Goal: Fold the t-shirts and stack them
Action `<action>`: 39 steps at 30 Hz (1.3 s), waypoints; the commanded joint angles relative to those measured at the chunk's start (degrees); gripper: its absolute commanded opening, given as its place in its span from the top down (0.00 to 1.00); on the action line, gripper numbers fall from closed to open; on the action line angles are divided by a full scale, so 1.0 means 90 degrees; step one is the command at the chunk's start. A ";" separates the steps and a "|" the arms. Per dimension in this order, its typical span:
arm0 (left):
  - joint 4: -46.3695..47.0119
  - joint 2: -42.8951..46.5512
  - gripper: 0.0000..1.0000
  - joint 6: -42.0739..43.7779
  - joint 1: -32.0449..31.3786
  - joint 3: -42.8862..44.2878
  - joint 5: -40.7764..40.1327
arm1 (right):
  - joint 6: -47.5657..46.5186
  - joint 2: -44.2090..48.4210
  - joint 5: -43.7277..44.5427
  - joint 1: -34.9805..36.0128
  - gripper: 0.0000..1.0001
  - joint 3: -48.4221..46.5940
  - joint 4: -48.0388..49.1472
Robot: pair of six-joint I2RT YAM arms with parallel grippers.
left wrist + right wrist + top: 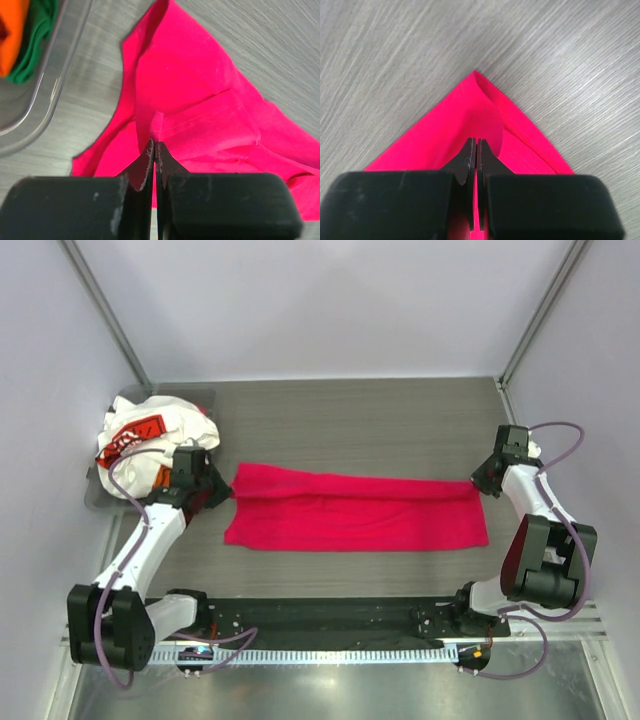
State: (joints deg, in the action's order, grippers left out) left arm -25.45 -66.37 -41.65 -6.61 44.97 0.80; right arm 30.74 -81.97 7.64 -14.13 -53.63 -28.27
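Note:
The magenta-red t-shirt (pixel 355 508) lies stretched in a long folded strip across the middle of the table. My left gripper (pixel 218 490) is shut on its left end; the pinched cloth shows in the left wrist view (pixel 200 100) at my left gripper (pixel 155 145). My right gripper (pixel 482 480) is shut on the right end, a folded corner in the right wrist view (pixel 470 120) at my right gripper (pixel 476 142). The white t-shirt with red-and-black print (pixel 150 435) sits crumpled in the bin at the back left. An orange t-shirt (pixel 11 30) lies in the bin.
The grey plastic bin (pixel 100 495) stands at the left edge just behind my left gripper; its clear rim shows in the left wrist view (pixel 55 85). A green cloth (pixel 35 42) lies inside beside the orange one. Frame posts stand at both back corners.

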 commanded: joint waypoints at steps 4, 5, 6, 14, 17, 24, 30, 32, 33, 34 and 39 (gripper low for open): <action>-0.0170 0.0889 1.00 -0.0343 0.0012 -0.0367 -0.0167 | 0.0188 0.0290 -0.0058 -0.0109 0.99 0.0118 0.0143; -0.0209 0.0977 1.00 -0.0333 0.0022 -0.0397 -0.0176 | 0.0188 0.0309 -0.0058 -0.0110 0.99 0.0128 0.0153; -0.0277 0.1074 1.00 -0.0314 0.0012 -0.0436 -0.0186 | 0.0207 0.0329 -0.0038 -0.0119 0.99 0.0177 0.0143; -0.1146 0.1699 0.83 -0.1006 0.0012 -0.1206 0.0184 | 0.0324 0.0369 -0.0204 -0.0519 0.40 0.0324 0.0124; -0.1224 0.2458 0.47 -0.1494 0.0002 -0.1627 0.0458 | 0.0393 0.0319 -0.0224 -0.0530 0.00 -0.0085 -0.0169; -0.1060 0.3127 0.28 -0.1437 0.0002 -0.1481 -0.0040 | 0.0218 0.0652 -0.0771 0.0481 0.02 -0.0125 0.0211; 0.0239 0.0829 0.37 -0.1349 -0.0659 -0.1190 -0.0040 | 0.0149 -0.0100 -0.0899 0.1530 0.04 0.0040 0.0495; 0.0483 0.0141 0.39 -0.1320 -0.1205 -0.0955 -0.0349 | 0.0139 -0.0432 -0.0878 0.1570 0.05 0.0099 0.0437; 0.0562 -0.0519 0.39 -0.1329 -0.1383 -0.0722 -0.0439 | 0.0139 -0.0539 -0.0598 0.1570 0.05 0.0118 0.0320; 0.0649 -0.0768 0.39 -0.1329 -0.1539 -0.0632 -0.0518 | 0.0120 -0.0588 -0.0460 0.1570 0.05 0.0157 0.0300; 0.0944 -0.2223 0.41 -0.1534 -0.1843 0.0011 -0.0800 | 0.0256 -0.0930 -0.0126 0.1775 0.05 0.0470 -0.0099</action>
State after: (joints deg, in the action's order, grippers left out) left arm -22.44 -81.69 -54.11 -22.72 41.45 -2.57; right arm 32.64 -89.54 3.42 0.40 -50.43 -26.55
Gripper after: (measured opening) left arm 0.599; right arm 0.945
